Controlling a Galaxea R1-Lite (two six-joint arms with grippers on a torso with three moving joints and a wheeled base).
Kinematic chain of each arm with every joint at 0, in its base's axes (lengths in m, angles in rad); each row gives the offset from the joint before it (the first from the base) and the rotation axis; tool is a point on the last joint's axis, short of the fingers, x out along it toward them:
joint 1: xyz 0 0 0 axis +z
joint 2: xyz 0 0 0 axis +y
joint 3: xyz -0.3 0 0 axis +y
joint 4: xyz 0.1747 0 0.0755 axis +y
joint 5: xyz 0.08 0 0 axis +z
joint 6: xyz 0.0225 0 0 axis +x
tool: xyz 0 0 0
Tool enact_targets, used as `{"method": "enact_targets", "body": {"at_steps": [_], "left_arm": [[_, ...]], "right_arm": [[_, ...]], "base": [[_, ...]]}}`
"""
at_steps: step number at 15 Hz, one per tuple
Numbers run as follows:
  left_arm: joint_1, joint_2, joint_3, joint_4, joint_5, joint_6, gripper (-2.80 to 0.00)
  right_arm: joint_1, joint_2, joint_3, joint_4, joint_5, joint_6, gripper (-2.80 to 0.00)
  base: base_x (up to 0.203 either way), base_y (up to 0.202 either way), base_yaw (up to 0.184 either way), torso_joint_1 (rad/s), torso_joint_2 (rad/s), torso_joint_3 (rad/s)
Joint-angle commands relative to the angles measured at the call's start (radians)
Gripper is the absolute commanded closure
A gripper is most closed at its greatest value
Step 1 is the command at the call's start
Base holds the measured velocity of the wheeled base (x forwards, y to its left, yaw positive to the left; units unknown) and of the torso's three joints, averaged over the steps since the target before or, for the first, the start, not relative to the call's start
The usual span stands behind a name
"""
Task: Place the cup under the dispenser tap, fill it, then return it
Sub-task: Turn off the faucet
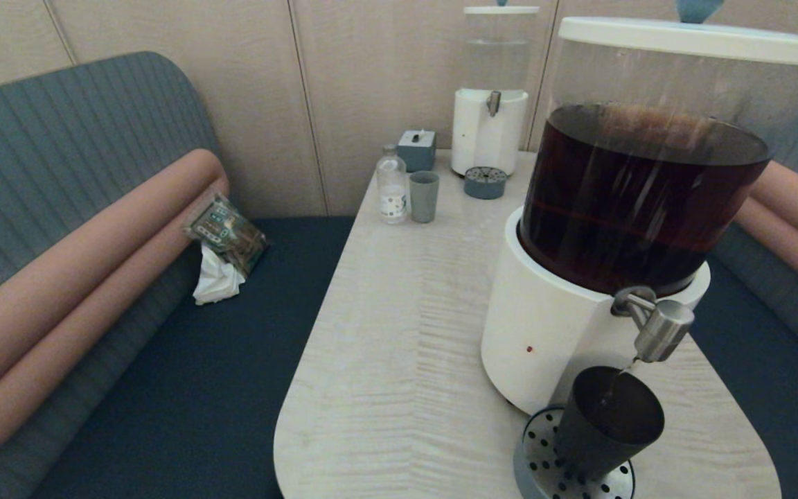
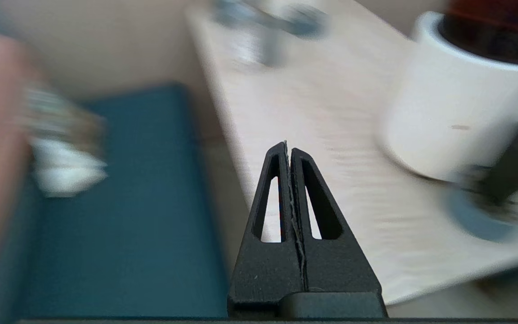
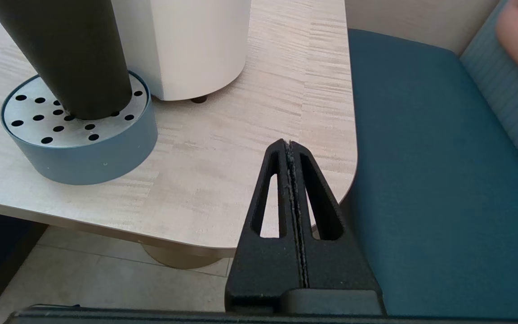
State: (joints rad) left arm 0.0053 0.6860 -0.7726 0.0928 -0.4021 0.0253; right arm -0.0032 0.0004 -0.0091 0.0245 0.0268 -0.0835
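The matte black cup (image 1: 607, 423) stands on the perforated drip tray (image 1: 544, 471) right under the dispenser tap (image 1: 659, 326), and a thin dark stream runs from the tap into it. In the right wrist view the cup (image 3: 65, 54) rests on the same tray (image 3: 79, 135). Neither gripper shows in the head view. My left gripper (image 2: 287, 144) is shut and empty, near the table's left edge, well away from the cup. My right gripper (image 3: 287, 143) is shut and empty too, over the table's near right corner, short of the tray.
The large dispenser (image 1: 641, 194) with its dark brown drink fills the table's right side. At the far end stand a small white dispenser (image 1: 489, 118), a grey-blue cup (image 1: 424, 196), a clear bottle (image 1: 392, 186) and a small box (image 1: 417, 150). A packet and tissue (image 1: 222, 249) lie on the left bench.
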Motion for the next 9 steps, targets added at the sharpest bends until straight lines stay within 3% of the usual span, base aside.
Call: {"method": "enact_targets", "body": {"at_steps": [1, 3, 6, 9], "left_arm": [[-0.01, 0.258, -0.086, -0.012, -0.09, -0.024, 0.0], [-0.07, 0.369, -0.18, -0.077, -0.171, -0.118, 0.0], [-0.29, 0.457, -0.246, -0.156, -0.09, -0.283, 0.0], [-0.365, 0.566, -0.212, -0.259, -0.062, -0.311, 0.0]], "right_arm": [[0.0, 0.0, 0.0, 0.0, 0.001, -0.001, 0.0], [0.0, 0.0, 0.0, 0.0, 0.001, -0.001, 0.0], [0.0, 0.0, 0.0, 0.0, 0.001, -0.001, 0.0], [0.0, 0.0, 0.0, 0.0, 0.001, -0.001, 0.0]], "base": [[0.0, 0.0, 0.0, 0.0, 0.0, 0.0], [0.0, 0.0, 0.0, 0.0, 0.0, 0.0], [0.0, 0.0, 0.0, 0.0, 0.0, 0.0], [0.0, 0.0, 0.0, 0.0, 0.0, 0.0]]}}
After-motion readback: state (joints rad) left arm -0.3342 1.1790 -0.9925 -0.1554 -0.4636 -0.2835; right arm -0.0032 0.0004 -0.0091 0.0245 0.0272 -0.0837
